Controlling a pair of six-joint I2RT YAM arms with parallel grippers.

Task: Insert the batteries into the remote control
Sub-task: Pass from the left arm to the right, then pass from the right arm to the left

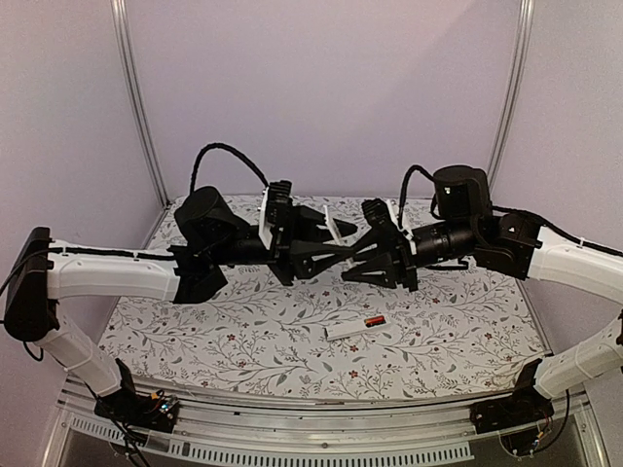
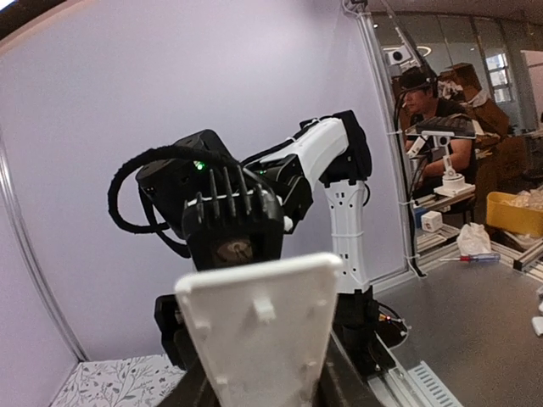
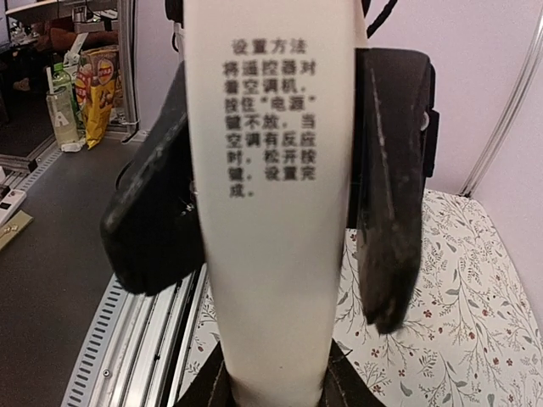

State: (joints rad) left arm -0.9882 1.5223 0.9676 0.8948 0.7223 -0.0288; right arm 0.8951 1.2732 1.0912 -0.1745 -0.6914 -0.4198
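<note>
High above the remote control (image 1: 346,331), in mid-air: its back cover (image 3: 271,212), clamped at one end by the right gripper (image 3: 271,383) and pinched further along by the left gripper (image 2: 263,386). In the remote's compartment, the batteries (image 1: 375,321), already loaded. Best to free one grip only after confirming the other, keeping the cover level.
</note>
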